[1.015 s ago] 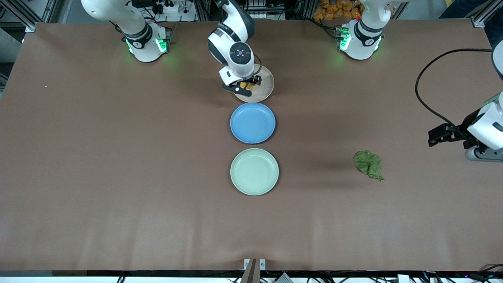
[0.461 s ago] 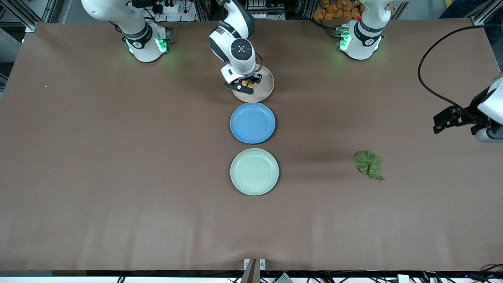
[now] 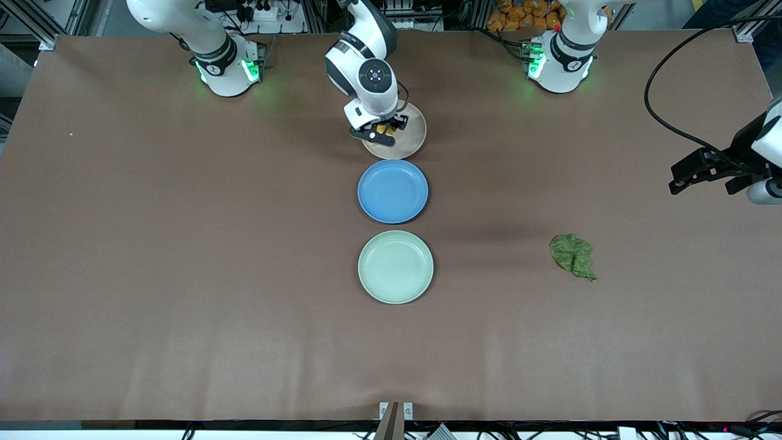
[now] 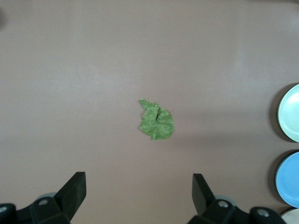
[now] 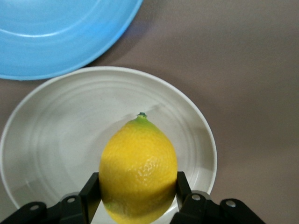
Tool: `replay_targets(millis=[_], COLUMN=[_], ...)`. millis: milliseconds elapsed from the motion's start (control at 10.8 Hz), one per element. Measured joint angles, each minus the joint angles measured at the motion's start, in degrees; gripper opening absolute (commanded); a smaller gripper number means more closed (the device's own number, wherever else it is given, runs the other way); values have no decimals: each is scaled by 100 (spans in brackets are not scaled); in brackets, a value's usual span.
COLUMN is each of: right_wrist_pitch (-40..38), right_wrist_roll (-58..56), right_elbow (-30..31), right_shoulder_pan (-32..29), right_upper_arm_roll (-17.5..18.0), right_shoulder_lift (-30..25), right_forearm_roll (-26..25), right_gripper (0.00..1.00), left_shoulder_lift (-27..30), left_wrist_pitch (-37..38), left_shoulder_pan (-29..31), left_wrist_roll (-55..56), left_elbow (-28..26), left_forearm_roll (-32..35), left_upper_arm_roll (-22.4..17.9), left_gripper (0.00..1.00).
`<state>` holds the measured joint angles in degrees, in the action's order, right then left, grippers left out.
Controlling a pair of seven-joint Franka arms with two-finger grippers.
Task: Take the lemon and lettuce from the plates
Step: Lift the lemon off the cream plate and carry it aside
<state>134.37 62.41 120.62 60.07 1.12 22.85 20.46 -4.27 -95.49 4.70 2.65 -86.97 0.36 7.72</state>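
My right gripper [image 3: 382, 130] is shut on the yellow lemon [image 3: 384, 129] over the beige-pink plate [image 3: 410, 135]. In the right wrist view the fingers [image 5: 92, 186] press both sides of the lemon [image 5: 138, 163] above the plate [image 5: 51, 140]; I cannot tell whether it touches the plate. The dark green lettuce [image 3: 573, 255] lies on the bare table toward the left arm's end, on no plate. My left gripper [image 3: 700, 178] is open and empty above the table beside the lettuce. The lettuce shows in the left wrist view [image 4: 156, 122], apart from that gripper [image 4: 138, 181]. The mint green plate [image 3: 396, 267] holds nothing.
A blue plate [image 3: 393, 191] with nothing on it lies between the beige-pink and mint plates, all in a row mid-table. The left wrist view catches the mint plate [image 4: 290, 112] and the blue plate [image 4: 288, 179] at its edge. A black cable [image 3: 657, 122] loops by the left arm.
My left gripper has drawn away from the lettuce, which has stayed put. My right wrist has shifted slightly over the beige-pink plate, still round the lemon.
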Motion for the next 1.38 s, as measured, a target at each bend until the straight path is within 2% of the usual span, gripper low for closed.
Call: replay_targets(millis=[461,830,1107,1383], right_wrist_pitch=[-417,-547,-817,-999], right_wrist_roll=[-316,-735,-1813,-3032], right_elbow=[-41,-55,-203,-221], right_shoulder_pan=[-348,-476,-553,-1298], right_upper_arm_roll=[-344,-902,-1659,-1797], right_shoulder_lift=[-642,-730,-732,-720], right_forearm_roll=[-16,-532,-572,-598], right_gripper=[0,0,0,0], left_shoulder_lift=[103,104,101,96], left_wrist_pitch=[206,349,354,370], left_shoulder_pan=[-2,0,-1,4], left_wrist_roll=[1,1,1,1], left_elbow=[224,233,233,232], left_forearm_roll=[0,0,0,0], left_upper_arm_roll=[3,2,2,-3], left_gripper=[100,100,100,100])
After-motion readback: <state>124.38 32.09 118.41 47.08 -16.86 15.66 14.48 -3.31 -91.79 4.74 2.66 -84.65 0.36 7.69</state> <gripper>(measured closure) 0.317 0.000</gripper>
